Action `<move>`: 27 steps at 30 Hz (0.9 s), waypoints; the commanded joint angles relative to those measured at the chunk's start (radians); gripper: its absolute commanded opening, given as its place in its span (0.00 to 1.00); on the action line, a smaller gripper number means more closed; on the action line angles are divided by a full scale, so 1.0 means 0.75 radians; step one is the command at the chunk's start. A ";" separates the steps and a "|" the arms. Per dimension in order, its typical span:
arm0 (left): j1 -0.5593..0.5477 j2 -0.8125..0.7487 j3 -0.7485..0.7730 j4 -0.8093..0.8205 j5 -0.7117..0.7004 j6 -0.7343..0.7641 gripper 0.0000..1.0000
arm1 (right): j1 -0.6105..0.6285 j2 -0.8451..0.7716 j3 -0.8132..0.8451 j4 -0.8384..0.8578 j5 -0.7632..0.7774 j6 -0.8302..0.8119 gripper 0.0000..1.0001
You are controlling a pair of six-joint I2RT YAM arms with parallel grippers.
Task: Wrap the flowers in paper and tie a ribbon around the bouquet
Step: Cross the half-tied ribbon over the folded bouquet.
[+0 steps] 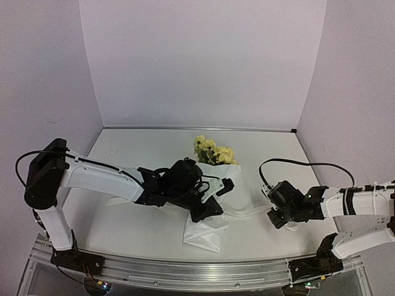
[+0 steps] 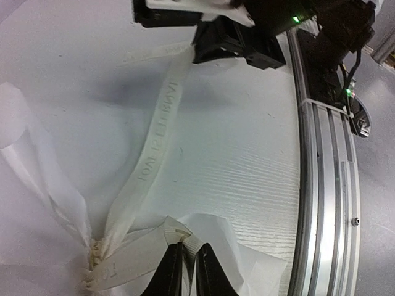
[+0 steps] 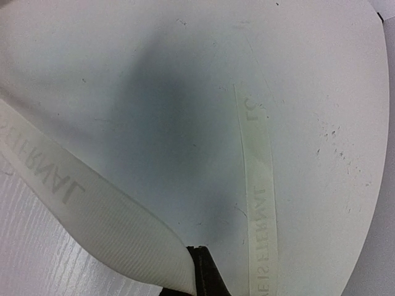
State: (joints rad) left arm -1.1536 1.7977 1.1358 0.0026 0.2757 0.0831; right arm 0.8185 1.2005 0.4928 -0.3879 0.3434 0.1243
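Observation:
The bouquet lies mid-table, with the yellow flowers [image 1: 213,151] at its far end and the white paper [image 1: 207,234] coned around the stems. My left gripper [image 1: 210,213] hovers low over the cone. In the left wrist view its jaws [image 2: 189,245] stand a narrow gap apart, a folded ribbon end [image 2: 170,231] at their tips, paper [image 2: 247,246] beneath. The cream ribbon [image 2: 154,148] runs from a knot [image 2: 97,250] to my right gripper [image 1: 271,216]. That gripper [image 3: 197,250] is shut on the ribbon [image 3: 80,203], which hangs slack above the table.
A loose ribbon tail [image 3: 259,203] lies flat on the table beside the right gripper. An aluminium rail [image 1: 197,271] runs along the near edge. Lilac walls [image 1: 203,61] close off the back and sides. A black cable [image 1: 296,163] loops above the right arm.

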 commanded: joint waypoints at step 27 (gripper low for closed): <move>-0.069 0.287 0.391 -0.066 0.090 0.140 0.36 | 0.004 0.106 0.149 -0.059 -0.087 0.091 0.00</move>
State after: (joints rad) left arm -1.2041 1.9895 1.3552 -0.0540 0.3023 0.1849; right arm 0.8188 1.2785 0.5724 -0.4145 0.2737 0.1756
